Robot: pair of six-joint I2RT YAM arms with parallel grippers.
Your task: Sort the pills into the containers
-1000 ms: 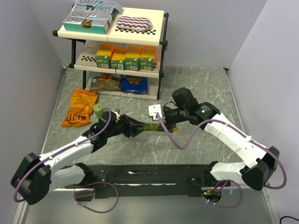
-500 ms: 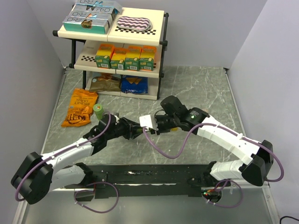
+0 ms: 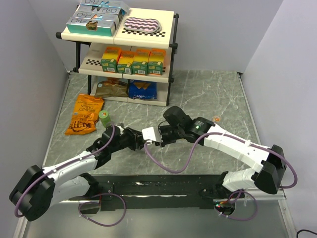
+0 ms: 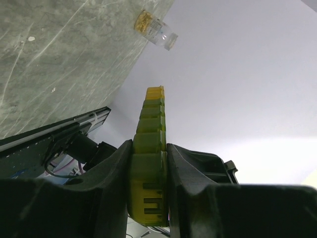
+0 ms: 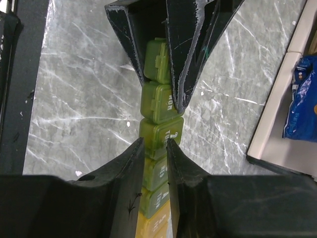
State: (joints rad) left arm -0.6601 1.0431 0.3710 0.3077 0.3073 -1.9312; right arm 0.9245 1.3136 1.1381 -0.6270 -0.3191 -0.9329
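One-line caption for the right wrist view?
Right end effector closes in as left end effector grips the green compartment strip over the marble table.

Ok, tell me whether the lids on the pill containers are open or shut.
Shut: on the containers every visible lid lies flat, none raised.

The left arm (image 3: pixel 74 163) and right arm (image 3: pixel 233 146) meet in the middle of the table (image 3: pixel 213 89), only the left holding the containers (image 5: pixel 158 101), so that way across is blocked. The shelf (image 3: pixel 167 22) fills the back left. A chip bag (image 3: pixel 85 115) and green pot (image 3: pixel 104 117) sit near the left arm. The back right has room, with 1 small jar (image 3: pixel 216 118).
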